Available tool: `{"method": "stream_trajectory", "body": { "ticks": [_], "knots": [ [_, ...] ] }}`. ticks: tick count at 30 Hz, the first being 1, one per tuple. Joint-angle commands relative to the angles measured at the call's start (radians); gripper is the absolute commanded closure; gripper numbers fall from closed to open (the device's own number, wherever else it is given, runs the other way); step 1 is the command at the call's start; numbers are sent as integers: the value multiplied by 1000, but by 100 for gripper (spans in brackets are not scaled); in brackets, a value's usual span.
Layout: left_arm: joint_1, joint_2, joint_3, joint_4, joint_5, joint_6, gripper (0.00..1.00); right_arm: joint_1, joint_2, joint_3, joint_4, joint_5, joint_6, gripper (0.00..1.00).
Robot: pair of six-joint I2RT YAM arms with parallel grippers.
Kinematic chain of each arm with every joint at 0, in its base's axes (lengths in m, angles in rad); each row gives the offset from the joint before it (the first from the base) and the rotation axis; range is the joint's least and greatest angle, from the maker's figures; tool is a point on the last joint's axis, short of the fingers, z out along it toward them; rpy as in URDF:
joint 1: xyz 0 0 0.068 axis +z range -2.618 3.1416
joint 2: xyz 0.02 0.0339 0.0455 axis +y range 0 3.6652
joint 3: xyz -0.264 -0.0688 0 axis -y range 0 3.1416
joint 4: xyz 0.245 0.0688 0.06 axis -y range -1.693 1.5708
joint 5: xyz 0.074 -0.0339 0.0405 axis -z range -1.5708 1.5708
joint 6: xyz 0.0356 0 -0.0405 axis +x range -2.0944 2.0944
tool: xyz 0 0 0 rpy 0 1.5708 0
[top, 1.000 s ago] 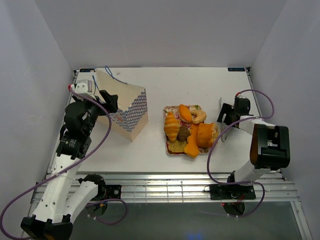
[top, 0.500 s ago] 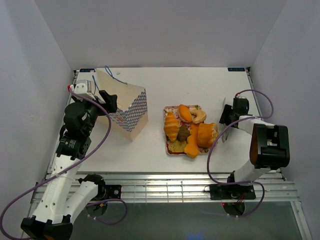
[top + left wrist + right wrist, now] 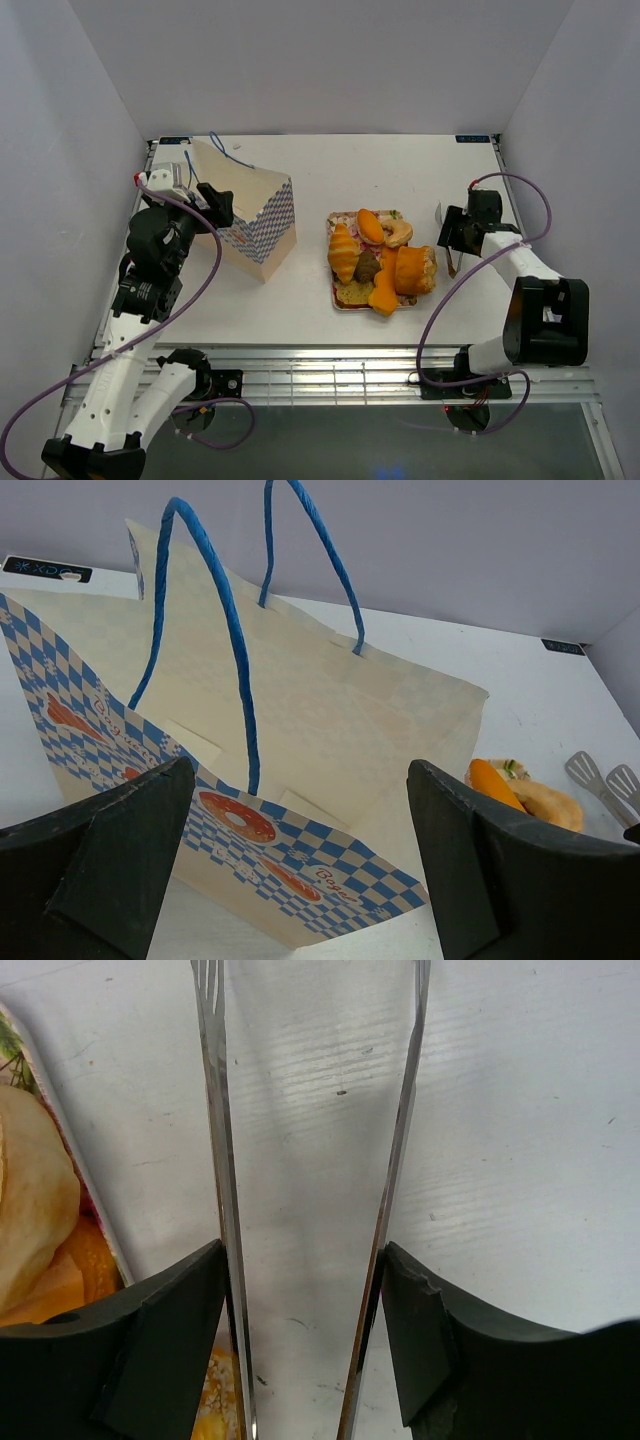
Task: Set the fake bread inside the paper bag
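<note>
The fake bread [image 3: 378, 262], orange-golden pieces plus a brown bun and a toast slice, is piled on a floral tray [image 3: 336, 217] at the table's middle right. The paper bag [image 3: 252, 215] stands upright at the left, its mouth and blue handles facing up. My left gripper [image 3: 215, 203] is open and empty just before the bag's mouth [image 3: 300, 710]. My right gripper [image 3: 456, 234] is right of the tray, partly closed on metal tongs [image 3: 214, 1160], one finger on the outside of each arm. The bread's edge [image 3: 35, 1210] shows at the left of the right wrist view.
The tray's rim [image 3: 70, 1160] lies close to the left of the tongs. The tongs' flat tips [image 3: 600, 775] and an orange piece [image 3: 495, 782] show past the bag in the left wrist view. White walls enclose the table on three sides.
My right arm has swung: its elbow has moved right and toward the table's near edge, and the gripper with the tongs has shifted slightly to the right. The left arm, bag and bread are unmoved.
</note>
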Motion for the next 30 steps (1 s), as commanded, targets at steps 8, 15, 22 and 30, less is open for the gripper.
{"method": "stream_trajectory", "body": {
  "ticks": [8,15,22,30],
  "knots": [
    [-4,-21,-13,16,-3,3,2,5,-134,109,-143,-26,-30,34],
    [-4,-18,-19,25,-5,-1,2,45,-264,132,-202,-63,-15,34],
    [-4,-19,-24,28,3,-6,2,88,-387,176,-304,-126,-2,37],
    [-4,-25,-33,41,18,-18,2,105,-547,141,-410,-154,25,39]
  ]
}}
